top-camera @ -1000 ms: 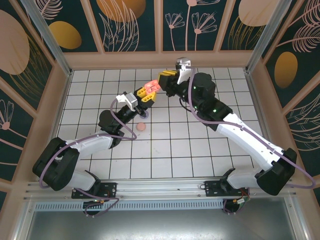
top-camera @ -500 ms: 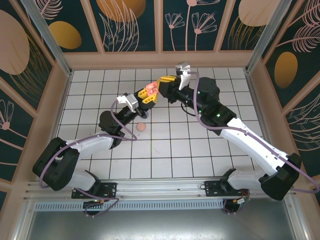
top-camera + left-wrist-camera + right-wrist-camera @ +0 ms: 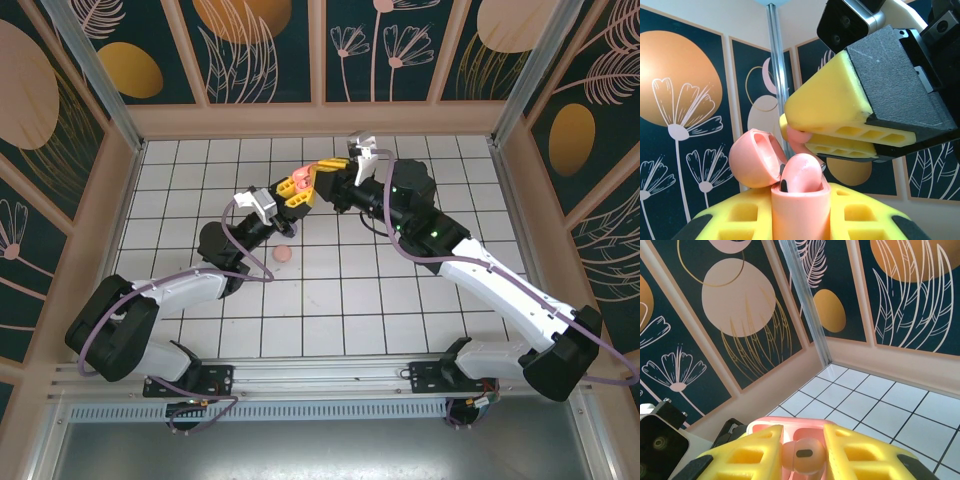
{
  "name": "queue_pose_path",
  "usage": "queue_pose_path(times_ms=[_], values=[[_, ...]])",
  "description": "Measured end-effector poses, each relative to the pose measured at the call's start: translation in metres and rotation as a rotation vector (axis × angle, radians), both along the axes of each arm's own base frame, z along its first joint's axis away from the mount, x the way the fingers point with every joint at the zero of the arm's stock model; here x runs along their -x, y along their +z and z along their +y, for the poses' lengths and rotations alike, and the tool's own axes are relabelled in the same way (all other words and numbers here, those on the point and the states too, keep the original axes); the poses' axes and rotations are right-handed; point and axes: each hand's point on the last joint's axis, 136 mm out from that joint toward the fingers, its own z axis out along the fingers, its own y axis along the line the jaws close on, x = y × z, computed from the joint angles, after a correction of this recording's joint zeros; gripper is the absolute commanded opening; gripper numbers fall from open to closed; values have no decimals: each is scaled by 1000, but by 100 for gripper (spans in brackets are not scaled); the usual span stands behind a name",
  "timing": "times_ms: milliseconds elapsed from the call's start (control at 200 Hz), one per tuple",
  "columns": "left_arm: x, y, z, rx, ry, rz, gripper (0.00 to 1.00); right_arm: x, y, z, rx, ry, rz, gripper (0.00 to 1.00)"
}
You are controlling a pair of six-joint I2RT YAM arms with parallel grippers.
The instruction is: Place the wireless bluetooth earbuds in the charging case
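Well, from where I stand the white tiled table [image 3: 400, 300] is the biggest thing, walled in by dark panels painted with flowers and leaves. Both arms reach over it and meet high above the far middle tiles: the left arm [image 3: 180, 290] stretches up from the near left, and the right arm [image 3: 490, 280] bends in from the near right. The left gripper [image 3: 296, 188] has its yellow fingers closed tight on a salmon-pink charging case [image 3: 303, 179] and holds it upright off the table. On the left wrist camera the case [image 3: 800, 210] stands between that gripper's own pads, with its round lid [image 3: 752, 157] swung open to the left. A seated bud [image 3: 801, 172] with a dark spot rests in its mouth. The right gripper [image 3: 322, 172] comes in from the other side, its fingers drawn narrow on a salmon-pink earbud [image 3: 801, 454], which shows a small dark oval between the pads. From the left wrist that earbud [image 3: 799, 135] hangs just above the open case, near the seated bud; whether the two touch I cannot tell. Down on the tiles, well below the grippers, lies a small round pink piece [image 3: 284, 256].
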Motion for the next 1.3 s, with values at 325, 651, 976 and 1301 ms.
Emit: queue_pose_path(times_ms=[325,651,976,1301], values=[[3,1,-1,-3,-12,-7,0,-4,-1,-2,8,-27,-12,25],[4,1,-2,-2,-16,-8,0,-8,-2,-5,24,-52,-31,25],[4,1,-2,0,-17,-6,0,-7,-4,-4,63,-64,-74,24],[4,0,-3,-4,-18,3,0,-7,-10,-3,86,-65,-90,24]])
